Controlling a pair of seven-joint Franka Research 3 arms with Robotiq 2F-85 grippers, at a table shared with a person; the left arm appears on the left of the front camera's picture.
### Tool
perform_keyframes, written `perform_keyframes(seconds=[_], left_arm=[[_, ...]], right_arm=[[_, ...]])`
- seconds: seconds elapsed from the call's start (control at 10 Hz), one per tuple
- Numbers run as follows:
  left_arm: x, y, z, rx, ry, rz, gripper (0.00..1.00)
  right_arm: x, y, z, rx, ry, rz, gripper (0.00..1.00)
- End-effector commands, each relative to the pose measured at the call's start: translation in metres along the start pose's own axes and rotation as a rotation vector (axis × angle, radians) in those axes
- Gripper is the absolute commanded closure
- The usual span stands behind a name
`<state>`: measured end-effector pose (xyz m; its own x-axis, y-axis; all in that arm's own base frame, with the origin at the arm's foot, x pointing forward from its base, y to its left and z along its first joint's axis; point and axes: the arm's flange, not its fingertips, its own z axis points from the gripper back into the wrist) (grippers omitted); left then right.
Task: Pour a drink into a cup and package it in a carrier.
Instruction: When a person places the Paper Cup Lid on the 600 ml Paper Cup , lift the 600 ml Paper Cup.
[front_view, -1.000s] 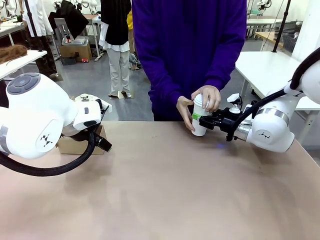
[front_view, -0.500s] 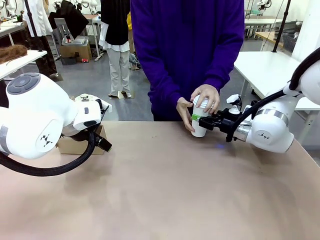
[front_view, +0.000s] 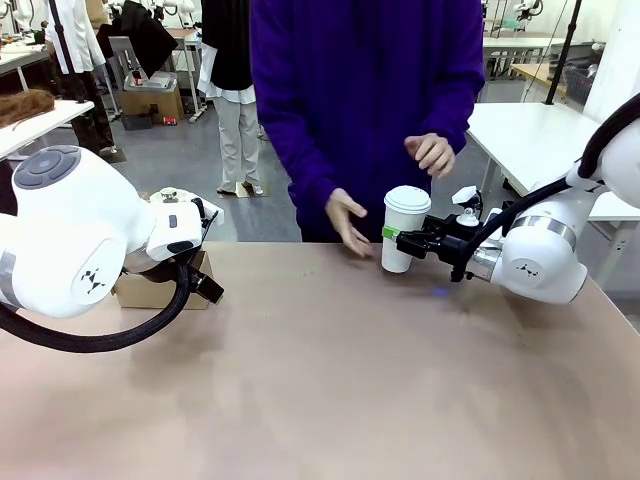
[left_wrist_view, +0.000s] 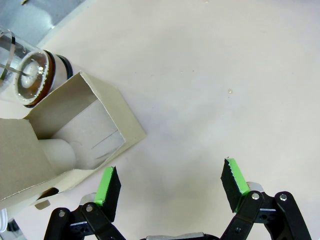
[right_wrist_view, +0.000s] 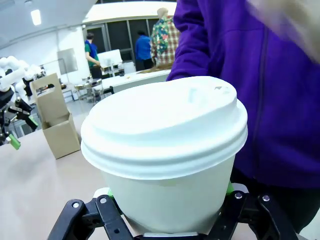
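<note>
- Front view: the cup (front_view: 408, 222), with its lid (front_view: 407, 200) on, stands upright at the far edge of the counter (front_view: 320, 390), right in front of the person. The right jaws are clamped round its middle from the side, and one green pad shows on the near face.
- Both of the person's hands are off it. The person's right hand (front_view: 345, 222) hovers just beside the cup, and the person's left hand (front_view: 432, 152) is up higher against the purple top.
- Right wrist view gives the close-up you don't get from the front. The cup (right_wrist_view: 165, 190) sits dead centre between the two fingers, with slivers of green pad tight against the paper on either side.
- The same view also catches the carrier (right_wrist_view: 55, 120) across the counter, well apart from the cup, with its handle tab sticking up.
- Left wrist view: the left jaws are spread wide with nothing but bare counter between them. The carrier (left_wrist_view: 100, 107) is just beside one pad with its open top facing the camera. There's something white and rounded inside, can't tell what.
- The clear jug (left_wrist_view: 30, 75) with metal bands sits right up against the carrier's far corner.
- From the front, the carrier (front_view: 165, 285) is mostly tucked behind the left arm.
</note>
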<state>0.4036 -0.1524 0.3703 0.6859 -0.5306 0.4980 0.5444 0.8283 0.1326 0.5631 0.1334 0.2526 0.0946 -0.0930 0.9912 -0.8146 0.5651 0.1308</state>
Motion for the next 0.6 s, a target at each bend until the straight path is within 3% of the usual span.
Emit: perform_keyframes(seconds=[0.0,0.5], left_arm=[[-0.0001,0.0002,0.0004,-0.002,-0.001,0.002,0.00],[-0.0001,0.0002,0.0004,-0.002,-0.001,0.002,0.00]], right_arm=[[0.0055,0.0019,-0.0022,-0.001,-0.008,0.003,0.20],[0.0055,0.0019,-0.0022,-0.001,-0.008,0.003,0.20]])
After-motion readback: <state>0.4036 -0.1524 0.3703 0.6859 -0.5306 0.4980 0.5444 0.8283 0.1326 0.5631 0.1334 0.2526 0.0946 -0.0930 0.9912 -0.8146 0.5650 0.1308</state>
